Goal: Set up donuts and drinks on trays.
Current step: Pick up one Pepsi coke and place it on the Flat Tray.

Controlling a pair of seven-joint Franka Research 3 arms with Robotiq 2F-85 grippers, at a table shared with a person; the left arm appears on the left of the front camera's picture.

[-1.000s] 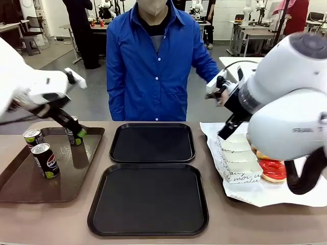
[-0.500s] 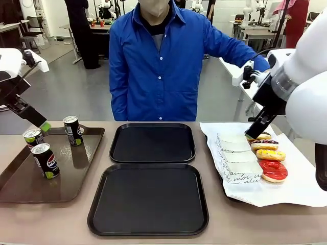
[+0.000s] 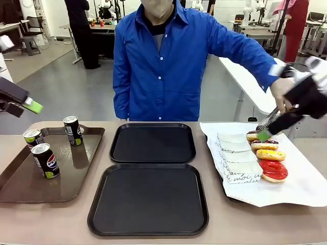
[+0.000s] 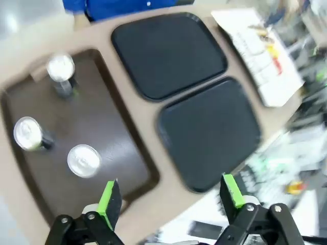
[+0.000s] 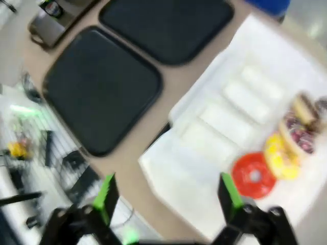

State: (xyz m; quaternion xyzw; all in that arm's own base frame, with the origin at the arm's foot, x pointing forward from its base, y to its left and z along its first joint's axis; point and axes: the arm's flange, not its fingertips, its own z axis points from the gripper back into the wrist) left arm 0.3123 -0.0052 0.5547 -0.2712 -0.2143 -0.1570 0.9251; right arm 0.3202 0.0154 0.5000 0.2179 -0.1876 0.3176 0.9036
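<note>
Two black trays lie bare in the middle, the far tray [image 3: 152,143] [image 4: 168,53] [image 5: 168,25] and the near tray [image 3: 148,199] [image 4: 209,132] [image 5: 102,87]. Three drinks [image 3: 73,130] [image 3: 33,138] [image 3: 46,160] [image 4: 83,159] stand on the brown tray [image 3: 20,191]. Several donuts [image 3: 273,171] [image 5: 253,175] lie beside stacked white boxes [image 3: 237,158] [image 5: 225,122] on white paper. My left gripper [image 3: 30,105] [image 4: 171,196] hangs open and empty, high above the brown tray's left side. My right gripper [image 3: 265,131] [image 5: 167,196] is open and empty above the donuts.
The person in a blue shirt stands behind the far tray, one hand [image 3: 280,92] stretched out right, close to my right arm above the donuts. The white paper [image 3: 306,184] overhangs the table's right end. Bare tabletop [image 3: 51,219] runs along the front edge.
My left gripper has risen up and left, away from the far can. My right arm has pulled back to the right, uncovering the donuts. The person's arm has reached out right.
</note>
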